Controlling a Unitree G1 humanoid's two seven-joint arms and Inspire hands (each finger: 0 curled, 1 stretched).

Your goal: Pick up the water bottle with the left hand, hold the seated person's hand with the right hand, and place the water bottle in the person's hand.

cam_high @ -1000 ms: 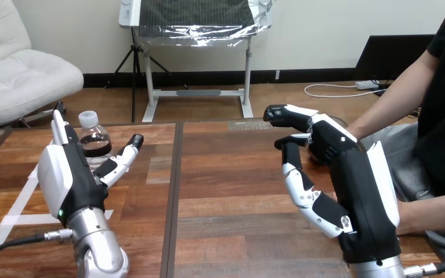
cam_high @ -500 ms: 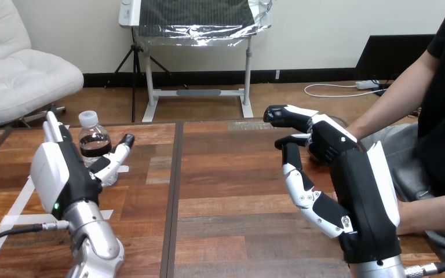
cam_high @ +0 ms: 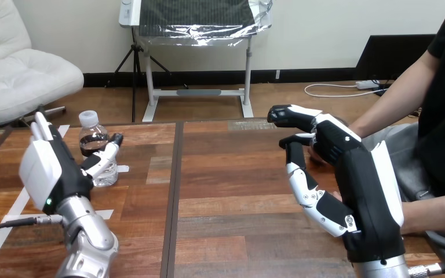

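Bottle (cam_high: pixel 91 141) pick-up is the step in hand, by my judgement, and it is not yet done. Nearest, at the right, the right hand (cam_high: pixel 359 191) stands raised on edge above the counter (cam_high: pixel 226 179). Whether it is closed on anything I cannot tell, since what lies behind it is hidden. At the left, a little farther off, the left hand (cam_high: pixel 49 171) is open, its fingers (cam_high: pixel 39 126) straight and upright on the bottle's left and its thumb (cam_high: pixel 105 153) reaching across the bottle's front. Whether the thumb touches the bottle I cannot tell. The bottle stands upright on the counter just beyond that hand, capped, with clear water in it and a dark band round it.

To do this well, the hand should slide in until the bottle's body sits deep between thumb and fingers. It should then close round the middle, below the shoulder and not at the cap. A thin plastic wall will likely give, so the squeeze should be firm but gentle, and the lift straight up to avoid tipping.

Farthest, the person's forearm (cam_high: pixel 385 110) slopes down behind the right hand, well apart from the bottle.
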